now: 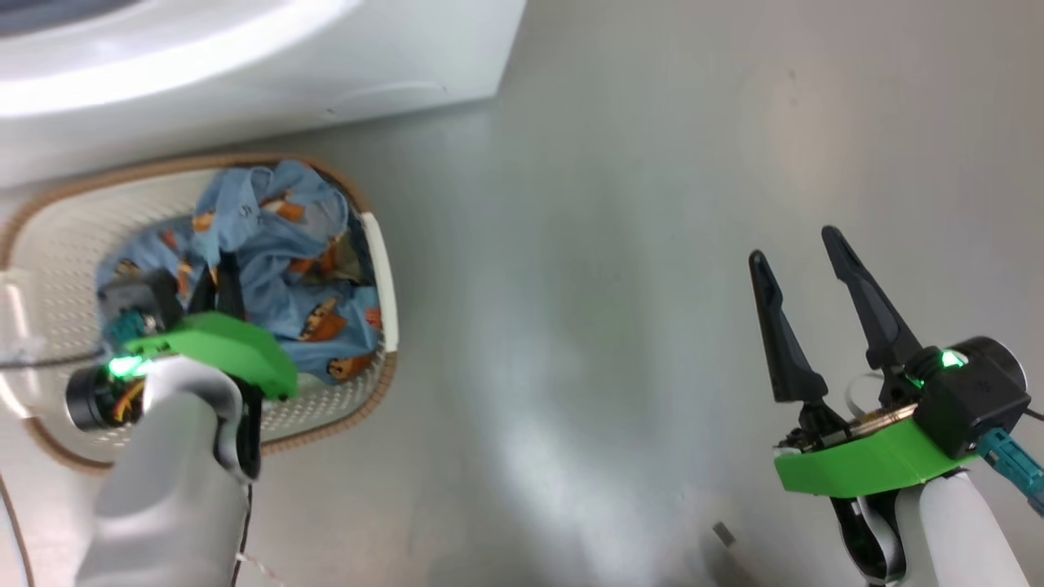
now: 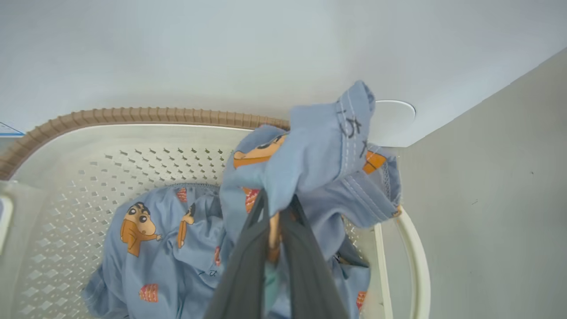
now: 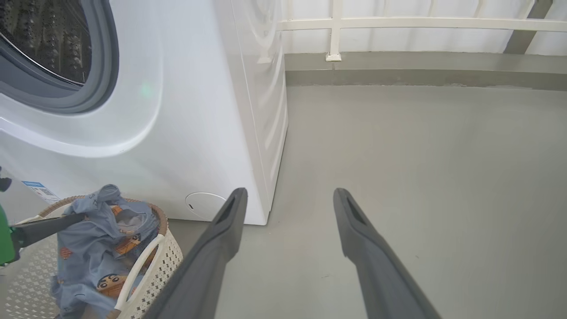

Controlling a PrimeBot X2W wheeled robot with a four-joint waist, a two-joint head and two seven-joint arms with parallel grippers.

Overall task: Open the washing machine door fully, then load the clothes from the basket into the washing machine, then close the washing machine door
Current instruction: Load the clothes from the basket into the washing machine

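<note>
Bright diffuse light w/ glare blowing out washing machine (image 1: 122,90) front, sheen on floor (image 1: 620,342), head view soft.

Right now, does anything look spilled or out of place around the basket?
Nothing stands out. The clothes sit in the basket, with one bunch pinched in the left gripper and held up above it. None lies on the floor. The right gripper hangs open, apart.

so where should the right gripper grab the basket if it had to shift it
Probably the white side handle of the basket, coming from the open-floor side, away from the washing machine. It bows clear of the brown rim, leaving a gap for one finger, and the open right gripper stands on that side.
</note>
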